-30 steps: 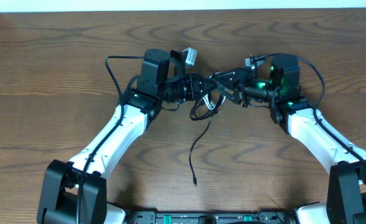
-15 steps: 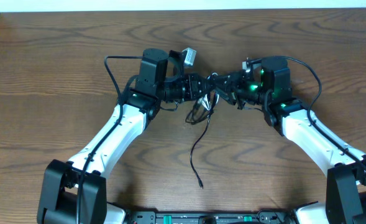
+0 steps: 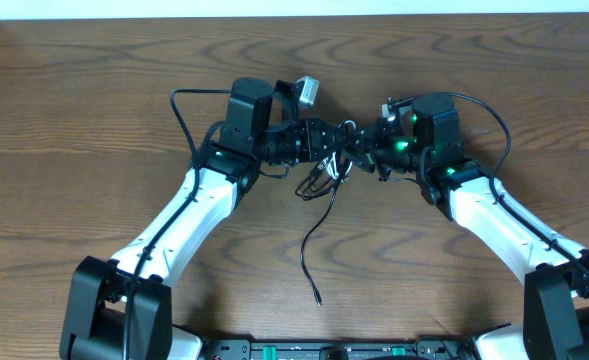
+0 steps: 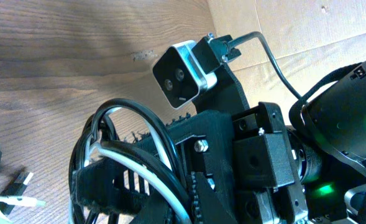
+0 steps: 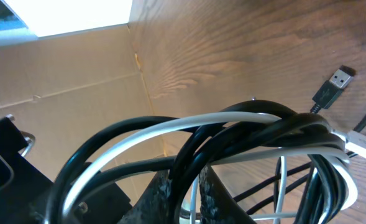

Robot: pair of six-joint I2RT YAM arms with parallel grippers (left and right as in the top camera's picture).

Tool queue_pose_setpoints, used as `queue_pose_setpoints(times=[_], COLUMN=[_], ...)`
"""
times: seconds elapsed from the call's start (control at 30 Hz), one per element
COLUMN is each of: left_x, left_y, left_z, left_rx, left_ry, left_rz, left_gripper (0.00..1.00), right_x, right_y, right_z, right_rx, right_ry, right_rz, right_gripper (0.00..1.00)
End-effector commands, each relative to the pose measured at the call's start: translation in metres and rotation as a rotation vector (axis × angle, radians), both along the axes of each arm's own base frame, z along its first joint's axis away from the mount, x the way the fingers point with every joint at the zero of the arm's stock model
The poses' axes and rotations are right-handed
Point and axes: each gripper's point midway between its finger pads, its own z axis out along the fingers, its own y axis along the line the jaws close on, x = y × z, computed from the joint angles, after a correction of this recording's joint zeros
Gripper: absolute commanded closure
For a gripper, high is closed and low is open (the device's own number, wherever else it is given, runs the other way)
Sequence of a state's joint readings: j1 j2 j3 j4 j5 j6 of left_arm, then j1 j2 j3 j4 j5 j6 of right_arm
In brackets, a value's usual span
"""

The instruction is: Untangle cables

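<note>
Item: cables (image 3: 326, 168), two thin cords wound together in several loops, one black cable (image 3: 314, 235) and one white cable (image 5: 201, 119). Location: held up off the wooden counter (image 3: 94, 120) toward its far side, in the narrow gap where the left arm (image 3: 189, 215) and right arm (image 3: 494, 215) meet tip to tip. Left claw (image 3: 342, 143): reaches in from the left, clenched on the cables; its wrist view shows black and white strands curving close under the lens. Right claw (image 3: 367, 150): pushed into the same bundle from the right, just beside the left claw. Loops of both colours fill its wrist view and hide the fingers, but it is nearly shut and still closing. Loose parts: a single black tail drops from the bundle, hangs curving above the counter and ends toward the near edge. A black USB plug (image 5: 333, 84) hangs in the air beyond the loops, and a white plug (image 5: 363, 144) sits at the bundle's right side. Surroundings: the right arm's silver-faced wrist camera (image 4: 181, 79) stands above the bundle, and a cardboard wall (image 5: 77, 68) borders the counter.
</note>
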State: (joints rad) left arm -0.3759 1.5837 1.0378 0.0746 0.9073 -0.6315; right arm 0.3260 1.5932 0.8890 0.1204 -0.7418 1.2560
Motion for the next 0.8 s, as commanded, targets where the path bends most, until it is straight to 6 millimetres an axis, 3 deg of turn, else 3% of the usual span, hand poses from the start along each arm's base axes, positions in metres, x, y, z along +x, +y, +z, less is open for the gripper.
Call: queue_pose_setpoints(times=[0.0, 0.27, 0.43, 0.6, 0.77], left_x=[-0.001, -0.001, 0.011, 0.011, 0.007], left_y=[-0.003, -0.001, 0.012, 0.013, 0.014], left_z=[0.017, 0.016, 0.006, 0.005, -0.002], left_rx=[-0.023, -0.001, 0.047, 0.086, 0.146], left_ry=[-0.071, -0.134, -0.112, -0.23, -0.347], left_rz=[-0.031, -0.053, 0.022, -0.028, -0.094], left_gripper=[0.93, 0.92, 0.93, 0.92, 0.92], right_x=[-0.006, -0.01, -0.013, -0.011, -0.013], right_y=[0.001, -0.003, -0.012, -0.024, -0.038], right_z=[-0.008, -0.017, -0.02, -0.026, -0.012], right_rx=[-0.047, -0.108, -0.119, -0.142, -0.049], right_ry=[-0.028, -0.084, -0.094, -0.085, -0.118], right_rz=[0.042, 0.09, 0.117, 0.108, 0.166], right_gripper=[0.96, 0.99, 0.99, 0.99, 0.99])
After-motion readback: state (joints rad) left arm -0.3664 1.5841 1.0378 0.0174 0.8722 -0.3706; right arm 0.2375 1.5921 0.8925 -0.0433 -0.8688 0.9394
